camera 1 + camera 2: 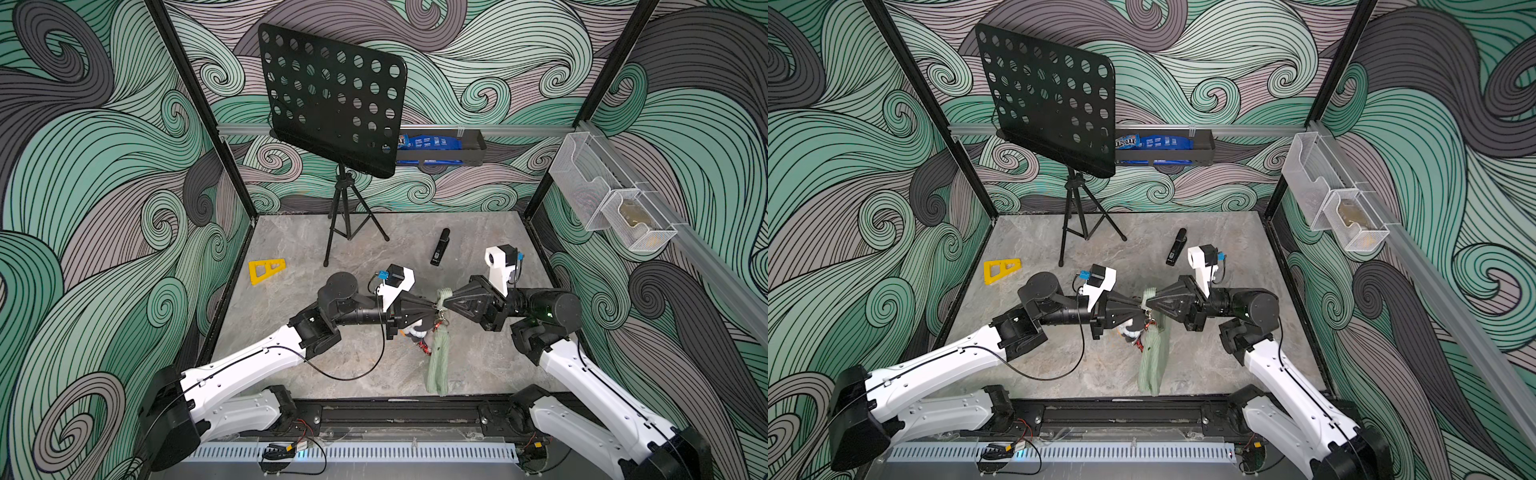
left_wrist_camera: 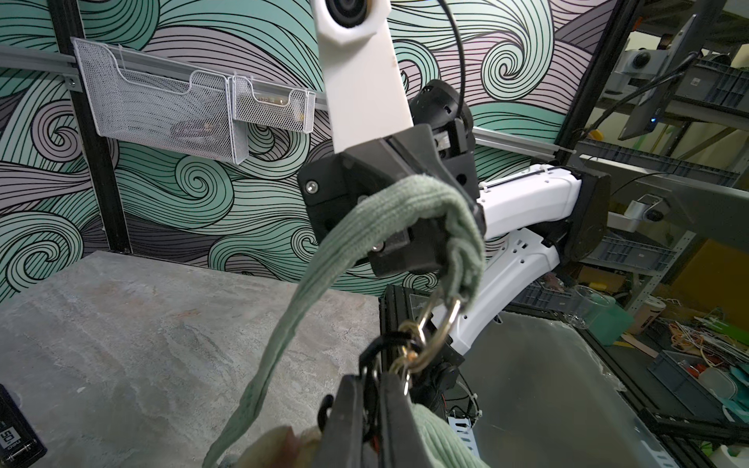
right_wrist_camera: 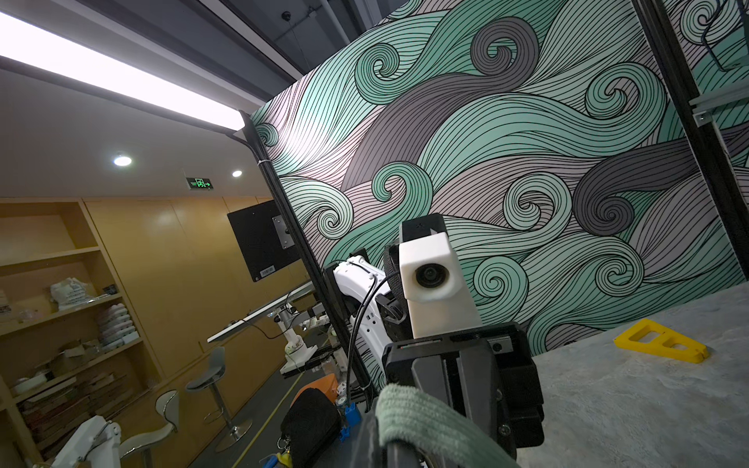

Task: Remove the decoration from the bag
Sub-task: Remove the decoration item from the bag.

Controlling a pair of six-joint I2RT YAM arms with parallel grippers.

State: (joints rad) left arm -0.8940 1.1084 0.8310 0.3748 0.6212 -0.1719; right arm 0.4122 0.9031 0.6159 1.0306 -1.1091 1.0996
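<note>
Held up off the table, towards its near edge and between the two arms: the bag, hanging as one narrow green fold. Impossible to see its crescent outline, or whether its lower end touches the table. Over the right gripper, pressed together, lies the strap, folded sharply. Cannot tell whether nipped between the jaws or merely draped across them, since cloth covers the tips. Hanging from the strap's end: a metal ring, then gold chain links and a black cord. Pinching the decoration by that cord and chain: the left gripper, fingers nearly together and cut off by the frame's edge. Of the decoration itself, only a blurred beige tuft in the left wrist view. In both top views, just a small white, grey and red lump left of the bag, mostly hidden under the left gripper. Far back, blue packets half covered by the music stand. Well apart on the table: a black stapler and a yellow triangle.
</note>
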